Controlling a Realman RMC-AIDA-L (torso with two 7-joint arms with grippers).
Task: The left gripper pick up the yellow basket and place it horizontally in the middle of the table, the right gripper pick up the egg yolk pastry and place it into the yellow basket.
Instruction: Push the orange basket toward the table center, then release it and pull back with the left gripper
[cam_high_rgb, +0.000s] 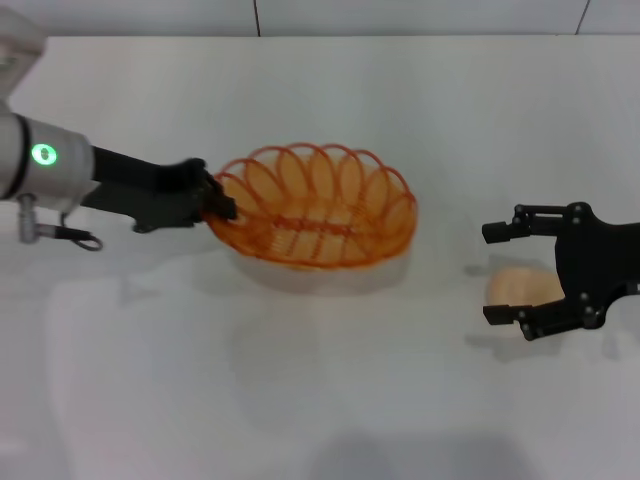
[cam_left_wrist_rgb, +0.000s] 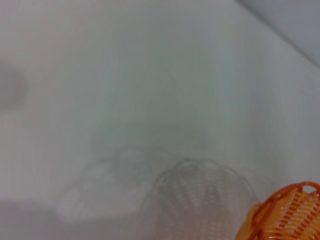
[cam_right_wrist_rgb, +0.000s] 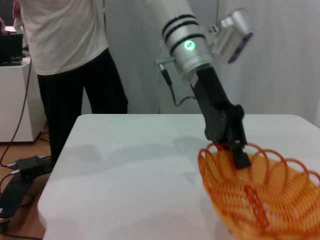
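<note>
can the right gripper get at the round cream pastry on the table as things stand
Probably yes. The black right gripper hovers open right over the small cream-beige domed pastry on the white table, fingers either side, nothing between them.

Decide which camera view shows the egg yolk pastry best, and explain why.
The head view: the egg yolk pastry lies on the table under the open right tool. Neither wrist view shows it; they catch only the yellow basket and, in the right one, the left tool.

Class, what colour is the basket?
Orange-yellow basket, clearest in the head view.
</note>
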